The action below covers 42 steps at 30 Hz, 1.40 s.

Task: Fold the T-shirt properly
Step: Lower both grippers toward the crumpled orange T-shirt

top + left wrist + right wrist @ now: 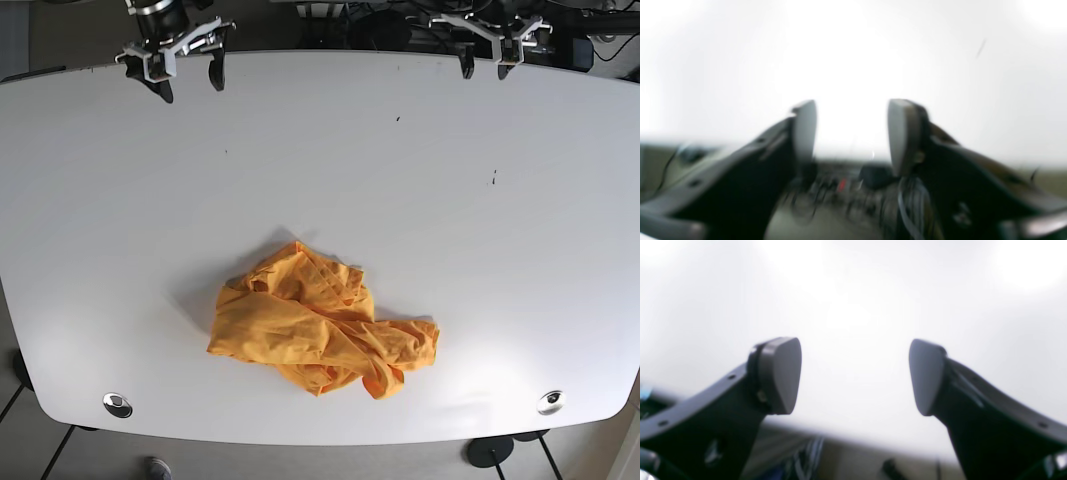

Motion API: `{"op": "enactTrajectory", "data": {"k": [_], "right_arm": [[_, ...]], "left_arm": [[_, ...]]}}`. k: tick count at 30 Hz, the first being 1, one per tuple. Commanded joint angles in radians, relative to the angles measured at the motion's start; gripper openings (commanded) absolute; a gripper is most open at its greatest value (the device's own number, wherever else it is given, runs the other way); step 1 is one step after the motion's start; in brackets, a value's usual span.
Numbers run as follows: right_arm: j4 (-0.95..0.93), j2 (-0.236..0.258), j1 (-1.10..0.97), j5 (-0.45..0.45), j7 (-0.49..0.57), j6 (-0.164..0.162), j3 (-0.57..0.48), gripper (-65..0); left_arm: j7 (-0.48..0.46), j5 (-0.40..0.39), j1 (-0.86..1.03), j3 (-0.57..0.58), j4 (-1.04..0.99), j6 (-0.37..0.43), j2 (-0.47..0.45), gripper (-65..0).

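An orange T-shirt [320, 325] lies in a crumpled heap on the near half of the white desk [500, 220], well apart from both arms at the far edge. The left end effector [482, 66] and the right end effector [187, 83] hang over the far rim with nothing between their pads; each wrist view shows the jaws spread wide, the right pair wider than the left.

Risks, as judged from this layout: the heap hides collar, hem and sleeves, so a pinch taken at random may catch several layers at once and drag the bundle instead of opening it. A grasp on a single loose fold could let the cloth slip free when lifted. Because the desk surface is smooth, the garment may slide toward the near edge under a sideways pull.

The fabric appears thin and soft, with a faint grid-like weave on the upper lobe and deep, irregular creases throughout. The desk is matte with rounded corners, a few dark specks, and two metal fittings [117, 404] near its front corners.
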Motion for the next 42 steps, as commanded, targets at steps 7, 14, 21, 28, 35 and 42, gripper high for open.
{"op": "enactTrajectory", "data": {"k": [7, 14, 21, 28, 35, 42], "right_arm": [[0.015, 0.002, 0.426, 0.009, -0.236, 0.043, 0.001, -18.2], [-0.014, -0.054, 0.775, 0.009, -0.491, 0.051, 0.003, -18.2], [-0.014, -0.076, 0.812, 0.001, -0.497, 0.051, 0.003, -18.2], [-0.013, -0.079, 0.792, 0.000, -0.496, 0.051, 0.010, -18.2], [-0.013, -0.081, 0.785, 0.003, -0.496, 0.051, 0.010, -18.2], [-0.013, -0.081, 0.785, 0.003, -0.494, 0.051, 0.010, -18.2]], "left_arm": [[-0.021, 0.005, -0.220, 0.003, 0.013, 0.004, -0.011, -28.7], [0.136, 0.007, -0.579, 0.167, -0.044, 0.002, -0.077, -28.7], [0.167, -0.001, -0.872, 0.406, -0.255, 0.001, -0.123, -28.6], [0.164, -0.001, -1.115, 0.494, -0.539, -0.169, -0.071, -28.6], [0.079, -0.001, -1.366, 0.498, -0.980, -0.176, 0.018, -28.3], [0.056, 0.002, -1.477, 0.500, -1.243, -0.235, 0.061, -28.3]]}}
